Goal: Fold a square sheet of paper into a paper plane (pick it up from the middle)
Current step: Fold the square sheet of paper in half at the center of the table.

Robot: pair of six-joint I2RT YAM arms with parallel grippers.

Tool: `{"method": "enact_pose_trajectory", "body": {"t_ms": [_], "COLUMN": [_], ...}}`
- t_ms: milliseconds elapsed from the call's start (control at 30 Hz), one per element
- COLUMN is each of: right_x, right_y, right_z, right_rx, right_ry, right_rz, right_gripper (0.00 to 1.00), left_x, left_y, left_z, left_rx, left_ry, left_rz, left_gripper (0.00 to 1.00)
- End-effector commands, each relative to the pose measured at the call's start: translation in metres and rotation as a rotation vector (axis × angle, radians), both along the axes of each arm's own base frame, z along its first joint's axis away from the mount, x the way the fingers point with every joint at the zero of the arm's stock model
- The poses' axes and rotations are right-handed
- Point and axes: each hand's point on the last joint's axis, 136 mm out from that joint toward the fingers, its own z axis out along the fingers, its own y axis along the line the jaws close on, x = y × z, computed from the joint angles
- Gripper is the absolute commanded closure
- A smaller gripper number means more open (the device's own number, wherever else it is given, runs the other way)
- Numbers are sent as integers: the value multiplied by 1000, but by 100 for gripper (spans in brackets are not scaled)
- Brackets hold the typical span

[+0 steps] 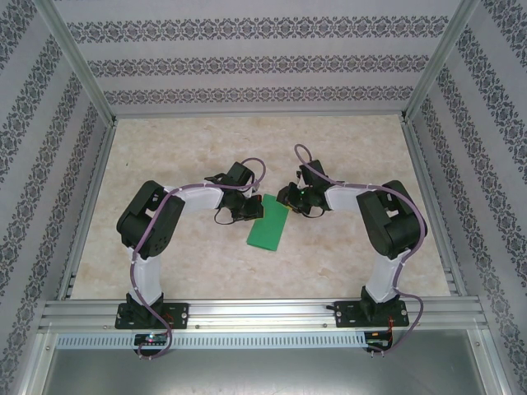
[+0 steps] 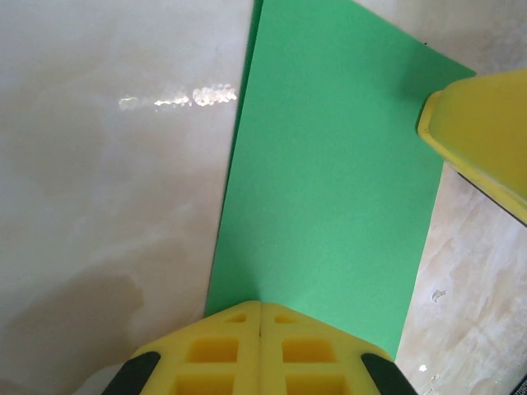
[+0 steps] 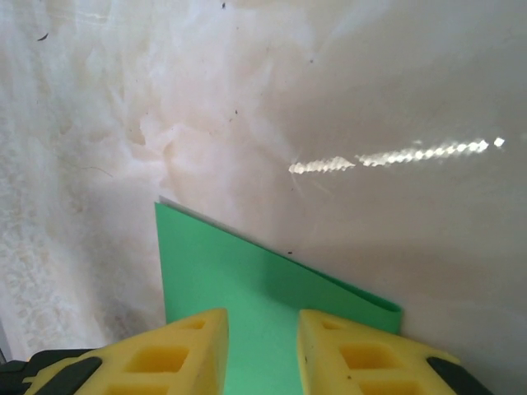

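The square sheet of paper [image 1: 268, 222] is bright green and lies flat on the table, folded into a long rectangle; no paper plane is in view. In the left wrist view the sheet [image 2: 329, 181] runs away from my left gripper [image 2: 261, 304], which is shut with its tips resting on the paper's left long edge. My right gripper [image 3: 263, 325] is open over the far end, and the sheet [image 3: 247, 284] shows flat in the gap between its fingers. The rounded folded edge [image 3: 387, 311] shows at the right. In the top view the left gripper [image 1: 247, 210] and right gripper [image 1: 290, 200] flank the paper's far end.
The pale marbled table [image 1: 181, 148] is walled by patterned panels and metal rails [image 1: 263, 313] along the near edge. One yellow finger of the right gripper [image 2: 482, 136] reaches into the left wrist view beside the paper's far corner.
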Motion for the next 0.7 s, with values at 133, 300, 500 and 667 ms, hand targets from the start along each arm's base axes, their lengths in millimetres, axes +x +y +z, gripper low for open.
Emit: {"method": "enact_pose_trajectory", "body": {"t_ms": [133,300,500,667], "right_x": [9,21,15,12], "right_y": [-3,-5,-10,-12], "right_z": [28,32,-10,-21], "right_rx": [-12,-12,-38,-33], "right_ry": [-39,-42,42,63], "right_rz": [6,4,-17,-28], "right_gripper": [70,70,70,71], "left_x": [-23,-22,-22,-21], "left_y": [20,19,19,19], "left_z": [-29,-28,-28,-26], "left_rx": [135,135,131,134], "left_ry": [81,79,82,78], "left_rz": [-12,-17,-11,-15], "left_gripper": [94,95,94,94]}}
